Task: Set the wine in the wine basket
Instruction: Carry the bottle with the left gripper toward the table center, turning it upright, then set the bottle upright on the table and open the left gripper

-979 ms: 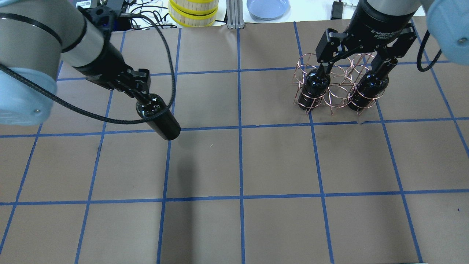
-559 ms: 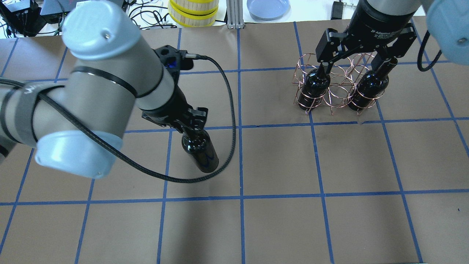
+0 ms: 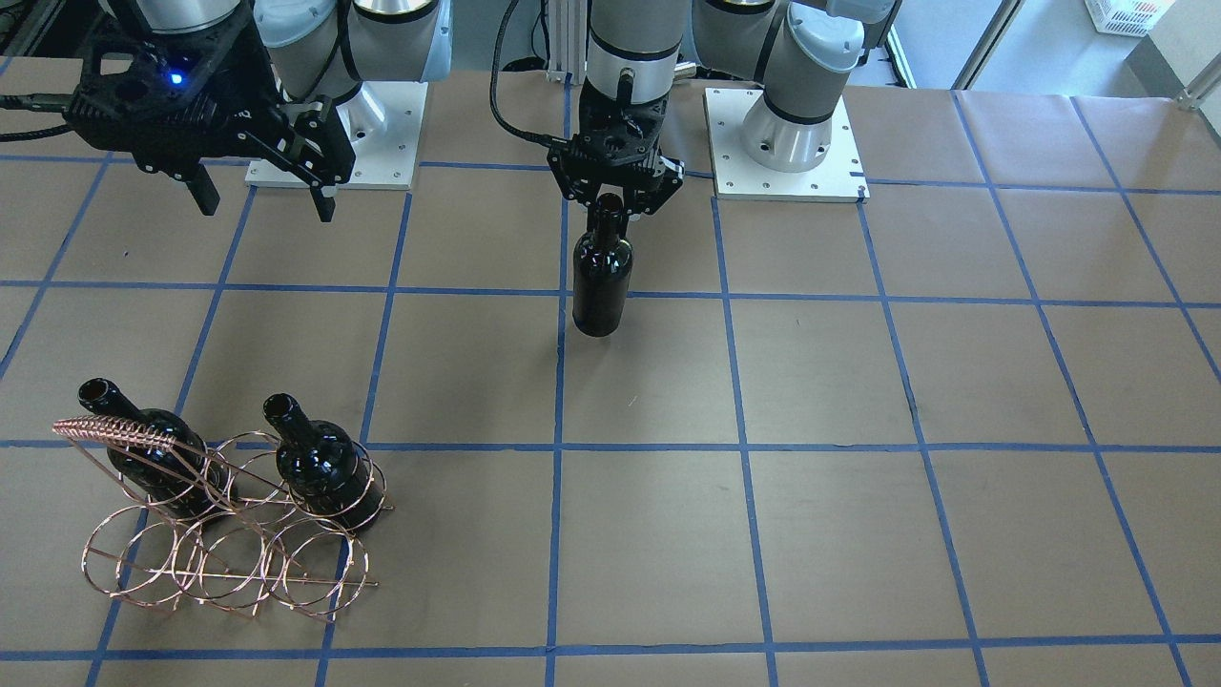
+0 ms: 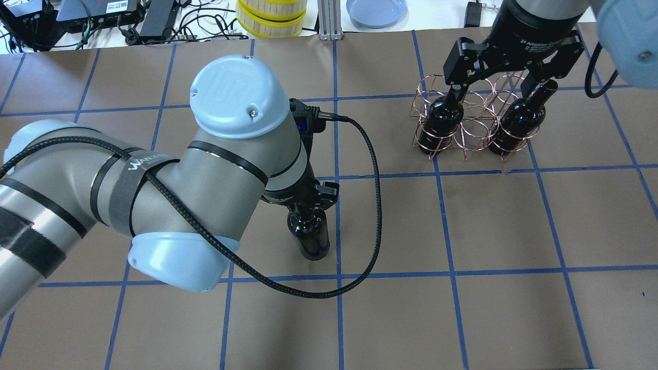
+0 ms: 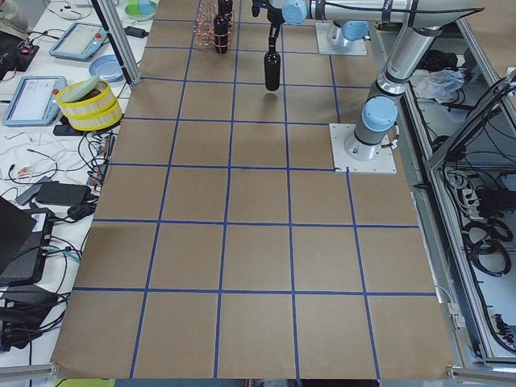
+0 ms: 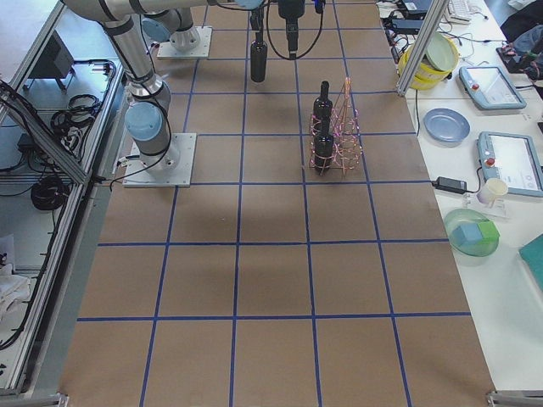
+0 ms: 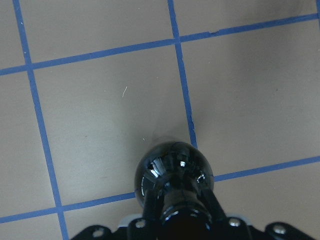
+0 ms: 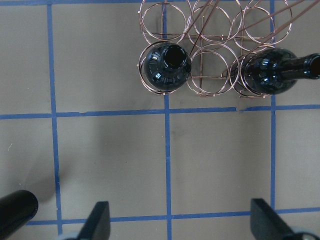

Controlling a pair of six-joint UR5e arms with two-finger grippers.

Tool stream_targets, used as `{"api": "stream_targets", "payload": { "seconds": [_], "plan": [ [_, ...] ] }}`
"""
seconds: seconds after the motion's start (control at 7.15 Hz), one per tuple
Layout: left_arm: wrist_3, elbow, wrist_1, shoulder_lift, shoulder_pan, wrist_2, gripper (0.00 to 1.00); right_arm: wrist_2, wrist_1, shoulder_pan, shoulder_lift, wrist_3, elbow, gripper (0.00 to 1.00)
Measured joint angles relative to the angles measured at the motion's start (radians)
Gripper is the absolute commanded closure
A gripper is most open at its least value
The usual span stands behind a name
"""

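Wine (image 3: pixel 601 279) is upright, neck pinched by downward-pointing left hand (image 3: pixel 611 198).

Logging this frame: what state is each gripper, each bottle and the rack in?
left gripper: shut on the neck of the held wine bottle.
held wine bottle: upright, outside the basket.
right gripper: open, empty.
wine basket: standing on the table; one row's end rings filled, its middle ring empty.
first racked bottle: upright in an end ring, uncorked.
second racked bottle: upright in the other end ring, uncorked.
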State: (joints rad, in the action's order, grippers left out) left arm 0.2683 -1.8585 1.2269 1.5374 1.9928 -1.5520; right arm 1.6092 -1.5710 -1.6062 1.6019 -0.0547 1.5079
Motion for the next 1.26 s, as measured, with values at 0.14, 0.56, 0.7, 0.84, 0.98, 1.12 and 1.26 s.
{"api": "stream_targets", "payload": {
  "seconds": [0.14,0.56,0.7,0.84,0.98,1.12,1.26],
  "plan": [
    [0.03,-0.004,-0.018,0.013,0.012,0.001,1.0,0.0,-0.001,0.0,0.0,0.0,0.0,0.0],
    [0.077,-0.008,-0.039,0.03,0.044,-0.001,1.0,-0.001,-0.003,-0.001,0.001,0.001,0.0,0.0],
    [0.08,-0.008,-0.039,0.031,0.046,-0.001,1.0,0.0,-0.004,-0.001,0.001,0.002,-0.001,0.0],
    [0.081,-0.008,-0.038,0.031,0.047,-0.001,1.0,-0.003,-0.003,-0.001,0.001,0.002,-0.001,0.0],
    [0.081,-0.009,-0.036,0.032,0.048,-0.001,1.0,-0.007,-0.001,-0.001,0.002,0.003,-0.002,0.0],
    [0.08,-0.011,-0.033,0.032,0.049,-0.001,1.0,-0.011,0.0,0.0,0.005,0.003,-0.002,0.0],
    [0.08,-0.016,-0.031,0.032,0.049,-0.002,1.0,-0.014,0.002,0.001,0.007,0.003,-0.003,0.0]
  ]
}}
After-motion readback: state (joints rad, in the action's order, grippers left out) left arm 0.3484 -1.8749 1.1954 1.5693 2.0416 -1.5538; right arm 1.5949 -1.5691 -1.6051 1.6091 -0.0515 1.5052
